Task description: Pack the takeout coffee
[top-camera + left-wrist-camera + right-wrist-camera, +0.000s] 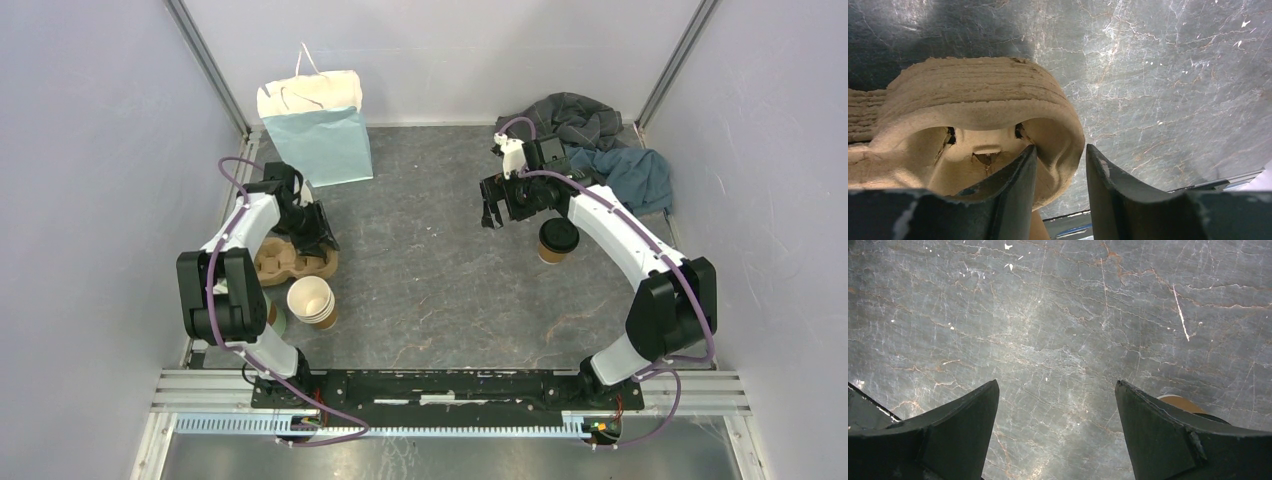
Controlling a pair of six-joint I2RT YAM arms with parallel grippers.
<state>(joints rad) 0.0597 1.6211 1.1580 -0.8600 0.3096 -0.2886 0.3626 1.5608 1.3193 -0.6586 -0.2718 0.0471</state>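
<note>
On the left, your left gripper (1060,152) straddles the rim of the tan moulded-pulp cup carrier (290,262), with one finger inside a well and one outside. Its jaws are partly closed, and you cannot tell whether they pinch the wall. Behind the carrier stands a pale blue paper bag (322,140), and nearer you is a stack of lidless brown paper cups (312,300). Your right gripper (493,212) hangs spread wide and empty over the grey marbled table (430,290). The takeout coffee (557,240), a brown paper cup with a black lid, stands upright just right of it.
</note>
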